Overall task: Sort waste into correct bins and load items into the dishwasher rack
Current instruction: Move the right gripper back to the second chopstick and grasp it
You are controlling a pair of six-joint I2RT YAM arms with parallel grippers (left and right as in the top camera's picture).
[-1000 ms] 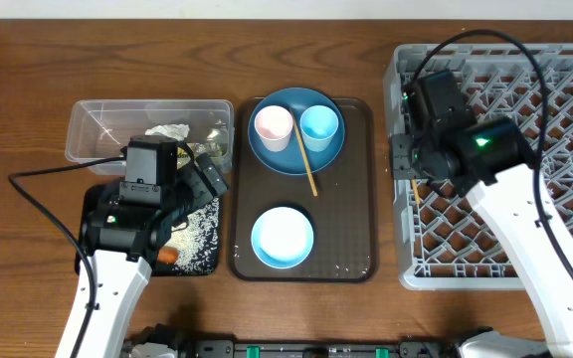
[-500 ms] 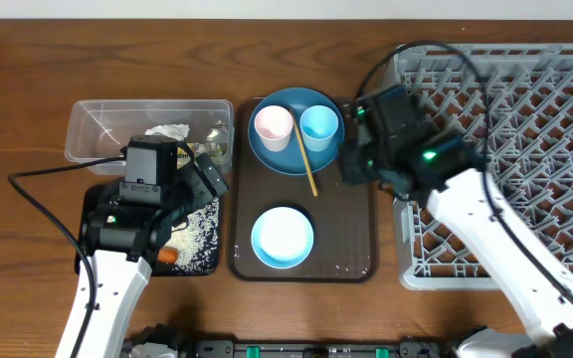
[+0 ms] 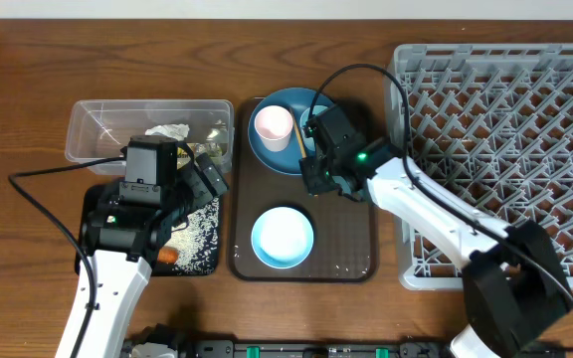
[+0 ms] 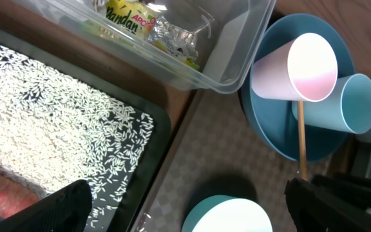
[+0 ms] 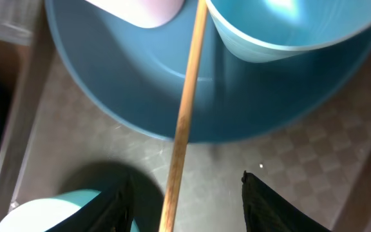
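Below, the right wrist view showed the right fingers spread apart and holding nothing, with the chopstick passing through the gap between them. It touched neither finger and lay somewhat nearer the one on the view's left. Its long axis ran nearly straight up the view, crosswise to the line joining the two fingers. The far end rested on the plate between the pink cup and the blue cup. The near end crossed the plate's rim onto the brown tray, just beside the bowl.

Overhead, the right arm hovered directly above this stick, and the rack stood on the desk to its right. The left fingers were also wide open and empty above the black tray, well apart from the stick, so the right arm was clearly the nearer. Judged from this, the coming grasp called for a straight descent and a closure across the stick's width. A slight sideways correction would centre the stick.
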